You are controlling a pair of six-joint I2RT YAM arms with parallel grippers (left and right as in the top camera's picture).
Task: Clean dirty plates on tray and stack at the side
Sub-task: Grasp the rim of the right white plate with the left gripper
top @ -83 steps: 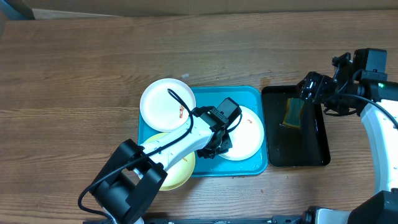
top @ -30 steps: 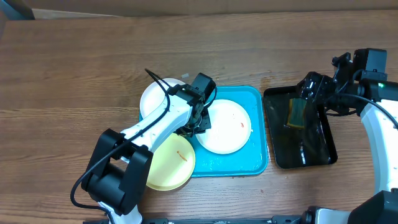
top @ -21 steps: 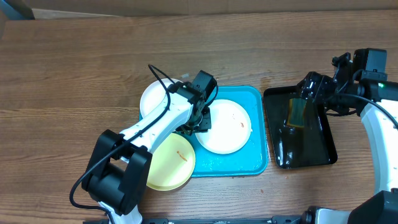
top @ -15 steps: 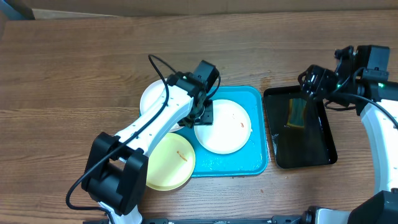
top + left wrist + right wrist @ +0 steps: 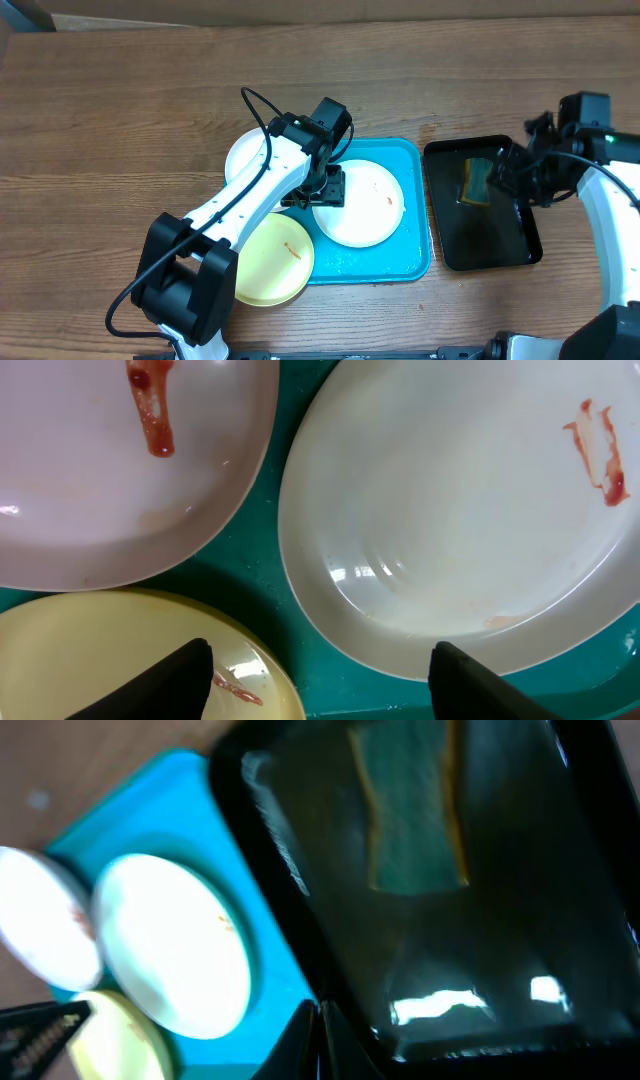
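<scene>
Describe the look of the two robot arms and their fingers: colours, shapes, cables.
The left arm has white rounded links, black joints and a big black base; a thin black cable loops over it. Its fingers are black, flat wedges. The right arm is alike, white with black joints, and shows a small green light. Its fingers are black too.

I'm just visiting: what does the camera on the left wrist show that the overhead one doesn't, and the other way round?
Only the left wrist view: the left gripper's dark fingertips from close by, spread apart with nothing between them, and the red streaks in detail. Only the overhead view: the wooden table, the black tray holding a sponge, and the right gripper above it. Both: one white plate, the other white plate, the yellow plate and the cyan tray.
</scene>
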